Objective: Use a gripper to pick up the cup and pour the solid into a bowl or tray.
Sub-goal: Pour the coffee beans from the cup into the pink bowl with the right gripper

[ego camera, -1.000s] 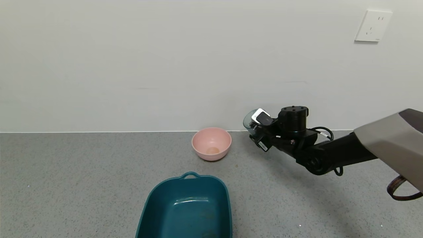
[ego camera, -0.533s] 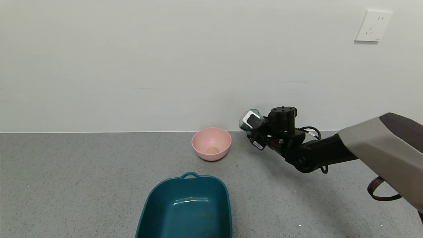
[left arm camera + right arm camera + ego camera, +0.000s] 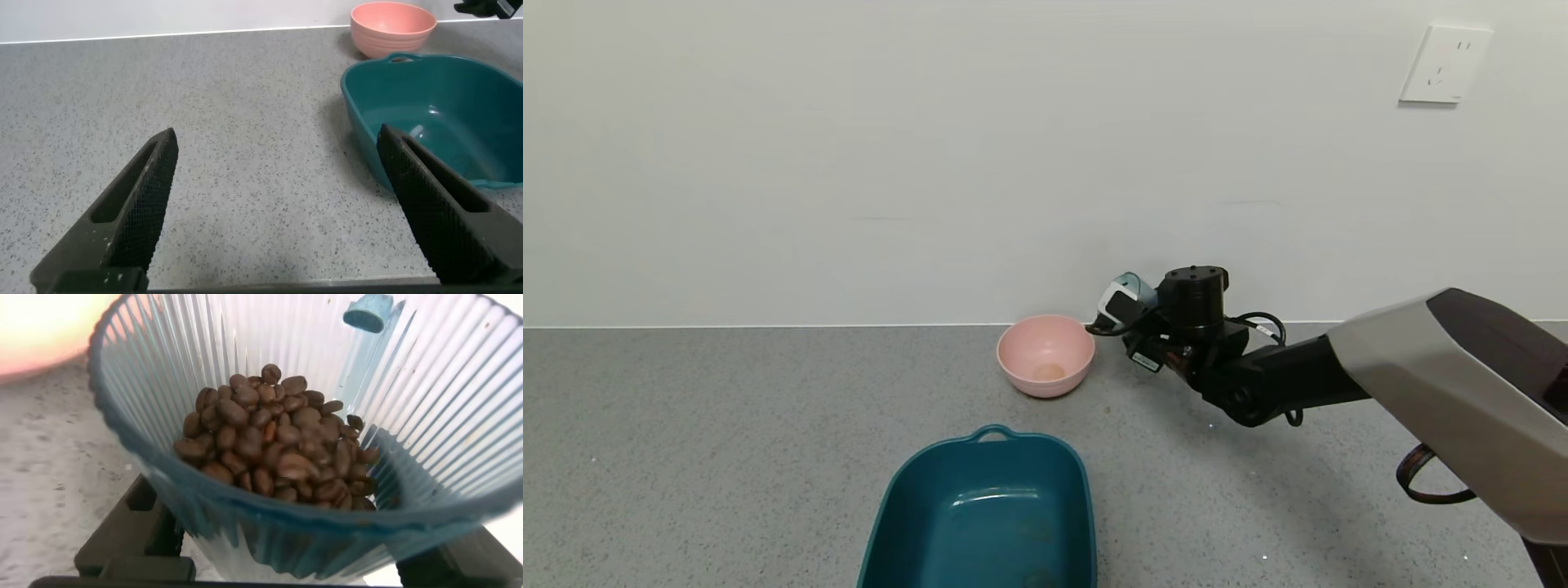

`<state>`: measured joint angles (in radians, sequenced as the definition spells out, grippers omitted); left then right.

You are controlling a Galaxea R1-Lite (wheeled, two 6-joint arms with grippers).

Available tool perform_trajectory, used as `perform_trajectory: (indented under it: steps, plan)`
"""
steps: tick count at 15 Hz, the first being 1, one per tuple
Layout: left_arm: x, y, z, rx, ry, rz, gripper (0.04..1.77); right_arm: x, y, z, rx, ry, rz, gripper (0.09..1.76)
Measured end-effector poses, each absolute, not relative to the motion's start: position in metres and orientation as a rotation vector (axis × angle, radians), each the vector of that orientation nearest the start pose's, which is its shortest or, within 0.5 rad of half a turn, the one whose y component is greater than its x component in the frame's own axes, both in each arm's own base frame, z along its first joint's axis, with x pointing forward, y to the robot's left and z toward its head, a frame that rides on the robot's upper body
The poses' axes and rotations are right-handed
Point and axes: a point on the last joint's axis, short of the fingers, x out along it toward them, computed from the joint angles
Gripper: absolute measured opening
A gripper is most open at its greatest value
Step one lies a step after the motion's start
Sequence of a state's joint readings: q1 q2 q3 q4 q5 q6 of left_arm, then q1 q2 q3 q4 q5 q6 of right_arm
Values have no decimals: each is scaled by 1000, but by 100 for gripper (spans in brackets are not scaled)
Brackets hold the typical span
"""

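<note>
My right gripper (image 3: 1123, 314) is shut on the ribbed blue-grey cup (image 3: 1131, 285) and holds it tilted toward the pink bowl (image 3: 1045, 354), just right of the bowl's rim and above the counter. In the right wrist view the cup (image 3: 458, 400) fills the frame with the brown pellets (image 3: 282, 441) heaped inside it. The pink bowl stands at the back of the counter by the wall, with a small pale patch at its bottom. My left gripper (image 3: 278, 171) is open and empty, well above the bare counter left of the teal tray.
A teal rectangular tray (image 3: 984, 523) with a handle stands in front of the bowl, near the counter's front; it also shows in the left wrist view (image 3: 441, 114). The white wall runs right behind the bowl. A wall socket (image 3: 1445, 64) is high on the right.
My right arm has carried the cup leftward toward the pink bowl and tipped it further toward the bowl. Bowl and tray have not moved.
</note>
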<state>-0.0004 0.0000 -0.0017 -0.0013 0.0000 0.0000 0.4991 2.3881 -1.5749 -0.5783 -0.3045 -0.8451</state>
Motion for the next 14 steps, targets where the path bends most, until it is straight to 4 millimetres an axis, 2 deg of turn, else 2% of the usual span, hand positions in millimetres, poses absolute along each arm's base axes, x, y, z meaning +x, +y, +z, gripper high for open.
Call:
perform_trajectory:
  steps: [14]
  plan:
    - [-23, 0, 76, 0, -3, 0, 175, 445, 259, 109, -1147, 42, 209, 138]
